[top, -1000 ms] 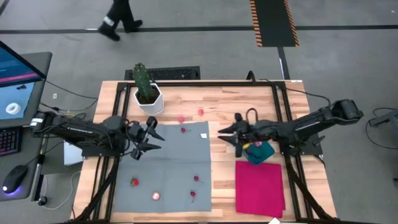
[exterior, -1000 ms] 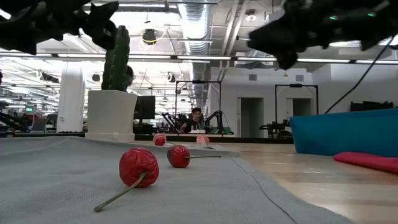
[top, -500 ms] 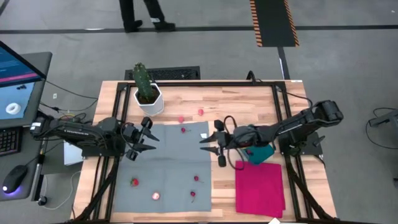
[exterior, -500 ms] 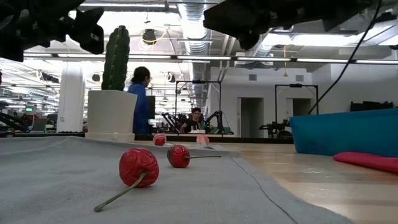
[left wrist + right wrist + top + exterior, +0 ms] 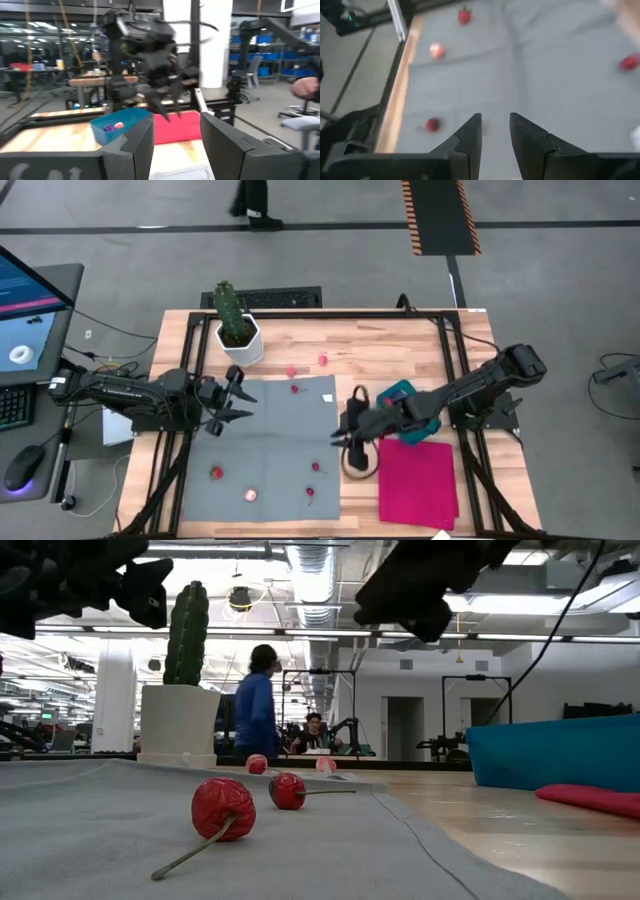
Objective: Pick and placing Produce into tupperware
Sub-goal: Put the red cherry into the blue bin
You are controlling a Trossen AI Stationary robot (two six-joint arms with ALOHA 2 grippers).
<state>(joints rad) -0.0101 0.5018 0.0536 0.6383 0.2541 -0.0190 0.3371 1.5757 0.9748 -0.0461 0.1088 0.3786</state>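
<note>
Right arm: reaches in low from the desk's right edge, stretched across the wood towards the grey cloth [image 5: 275, 442]; its right pincer [image 5: 347, 438] hangs over the cloth's near-right border.
Right pincer state: the two dark fingers [image 5: 470, 137] stand a narrow gap apart with nothing between them.
Left arm: lies along the desk's left side, its left pincer [image 5: 232, 402] above the cloth's far-left part, fingers spread with nothing held.
Tupperware: the teal tub [image 5: 408, 412], smooth plastic with rounded corners, sits just behind the right pincer, partly covered by the right arm; the left wrist view shows a purple and a pink piece inside it.
Produce: small round red pieces [image 5: 315, 468] with thin stems lie on the cloth just beyond the right pincer's tips; more red and pink ones [image 5: 251, 495] lie farther off, between the two pincers and near the cloth's front edge.
Magenta cloth [image 5: 418, 480]: flat soft rectangle beside the right pincer, on bare pale wood.
Hard to make out: the right pincer blurs in the left wrist view.
</note>
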